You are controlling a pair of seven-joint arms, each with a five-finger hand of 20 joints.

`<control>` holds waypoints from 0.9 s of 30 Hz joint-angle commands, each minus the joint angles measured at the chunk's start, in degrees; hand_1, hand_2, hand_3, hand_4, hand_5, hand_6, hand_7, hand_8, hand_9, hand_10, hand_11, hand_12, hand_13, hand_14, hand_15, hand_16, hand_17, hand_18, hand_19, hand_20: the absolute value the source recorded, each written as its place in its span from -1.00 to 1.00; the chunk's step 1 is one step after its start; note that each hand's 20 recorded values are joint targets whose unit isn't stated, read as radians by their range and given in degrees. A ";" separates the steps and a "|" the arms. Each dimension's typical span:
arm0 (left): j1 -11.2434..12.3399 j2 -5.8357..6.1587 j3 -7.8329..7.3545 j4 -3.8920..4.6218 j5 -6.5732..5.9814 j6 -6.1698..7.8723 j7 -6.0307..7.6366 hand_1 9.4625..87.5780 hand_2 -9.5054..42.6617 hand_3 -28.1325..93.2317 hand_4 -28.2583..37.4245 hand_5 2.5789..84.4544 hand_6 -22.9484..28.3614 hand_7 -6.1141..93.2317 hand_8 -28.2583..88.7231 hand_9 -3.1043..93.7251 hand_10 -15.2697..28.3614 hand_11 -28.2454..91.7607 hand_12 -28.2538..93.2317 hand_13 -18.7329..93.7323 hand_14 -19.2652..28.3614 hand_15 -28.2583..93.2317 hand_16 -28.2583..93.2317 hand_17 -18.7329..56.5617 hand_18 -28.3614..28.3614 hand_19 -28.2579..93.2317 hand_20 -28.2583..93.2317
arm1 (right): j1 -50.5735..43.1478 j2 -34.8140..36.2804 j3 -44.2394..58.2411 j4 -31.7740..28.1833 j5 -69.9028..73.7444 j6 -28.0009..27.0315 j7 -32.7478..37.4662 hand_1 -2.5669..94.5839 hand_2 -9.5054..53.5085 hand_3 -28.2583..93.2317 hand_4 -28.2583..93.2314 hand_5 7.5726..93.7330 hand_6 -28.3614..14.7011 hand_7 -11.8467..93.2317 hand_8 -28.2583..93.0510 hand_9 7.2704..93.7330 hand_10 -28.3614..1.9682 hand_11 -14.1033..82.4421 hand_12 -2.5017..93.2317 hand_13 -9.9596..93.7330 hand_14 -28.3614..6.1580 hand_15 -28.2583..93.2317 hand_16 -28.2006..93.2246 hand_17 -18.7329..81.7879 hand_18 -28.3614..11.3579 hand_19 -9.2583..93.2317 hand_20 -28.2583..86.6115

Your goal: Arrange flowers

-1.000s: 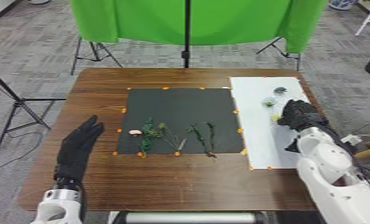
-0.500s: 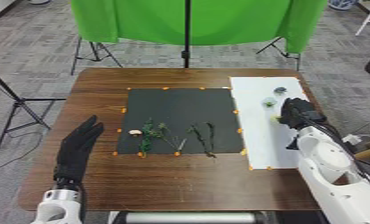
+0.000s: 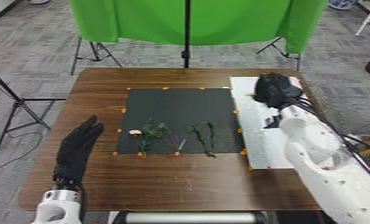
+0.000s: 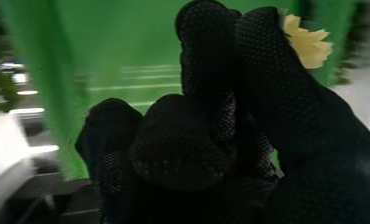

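Transfer step, we judge. Right hand [image 3: 275,91] pinches yellow flower [image 4: 313,46], right of black mat [image 3: 177,107]; left hand [image 3: 76,145] straight-fingered, left of mat. Next we likely carry it gently to green stems [image 3: 147,138] on mat.

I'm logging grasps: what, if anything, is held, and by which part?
The right hand holds a yellow flower; its bloom shows beside the fingers, but the gripped part is hidden. The left hand holds nothing.

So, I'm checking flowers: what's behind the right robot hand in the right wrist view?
Behind the right robot hand: green cloth and part of a yellow flower; the flower's remainder is covered.
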 commanded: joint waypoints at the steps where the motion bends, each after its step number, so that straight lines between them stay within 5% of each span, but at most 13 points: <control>1: 1.03 -0.99 0.72 0.11 -0.16 0.62 -0.06 -0.73 -0.89 0.60 -0.89 0.00 0.06 -0.79 -0.62 -0.02 0.23 -0.37 -0.32 -0.12 0.34 -0.40 -0.53 -0.43 0.33 -0.52 -0.29 | 13.91 -14.67 -13.72 7.80 -3.28 -1.73 -8.16 0.28 -1.00 0.39 -0.81 0.77 0.39 -0.42 -0.39 0.97 0.21 -0.25 -0.26 0.96 0.58 0.53 0.02 0.72 -0.16 1.00 0.60; 13: -0.15 -0.21 1.33 0.32 0.39 1.07 0.57 -0.74 -0.88 0.60 -0.89 0.00 0.06 -0.79 -0.62 -0.01 0.22 -0.37 -0.32 -0.12 0.35 -0.39 -0.53 -0.43 0.32 -0.52 -0.29 | 18.02 -30.29 -15.93 22.44 -16.37 -7.31 -12.62 0.27 -1.00 0.39 -0.81 0.77 0.40 -0.42 -0.39 0.96 0.22 -0.25 -0.27 0.96 0.58 0.53 0.02 0.72 -0.16 1.00 0.60; 17: -0.25 0.24 2.38 0.25 1.80 3.70 2.63 -0.74 -0.88 0.61 -0.90 0.00 0.06 -0.79 -0.62 -0.02 0.22 -0.37 -0.32 -0.12 0.35 -0.40 -0.53 -0.43 0.33 -0.52 -0.29 | 17.92 -34.13 -14.28 27.01 -20.48 -9.31 -14.94 0.27 -1.00 0.40 -0.81 0.77 0.40 -0.42 -0.39 0.96 0.22 -0.24 -0.27 0.96 0.58 0.53 0.02 0.72 -0.16 1.00 0.60; 21: -0.44 0.60 2.91 0.17 0.96 4.96 3.77 -0.71 -0.93 0.62 -0.88 -0.06 0.03 -0.78 -0.61 -0.11 0.19 -0.40 -0.32 -0.19 0.27 -0.42 -0.54 -0.38 0.34 -0.50 -0.27 | 17.59 -37.12 -12.97 30.12 -24.37 -9.48 -16.18 0.26 -1.00 0.40 -0.81 0.76 0.41 -0.41 -0.39 0.95 0.23 -0.25 -0.26 0.95 0.57 0.53 0.02 0.72 -0.16 1.00 0.60; 27: -0.60 0.87 2.73 0.27 1.32 3.76 3.60 -0.68 -0.95 0.60 -0.84 -0.07 0.00 -0.76 -0.62 -0.16 0.16 -0.41 -0.31 -0.20 0.26 -0.43 -0.53 -0.36 0.35 -0.51 -0.25 | 18.11 -39.41 -12.39 32.63 -28.01 -8.59 -17.17 0.26 -1.00 0.40 -0.81 0.75 0.41 -0.41 -0.40 0.95 0.24 -0.25 -0.26 0.95 0.57 0.53 0.02 0.71 -0.16 1.00 0.61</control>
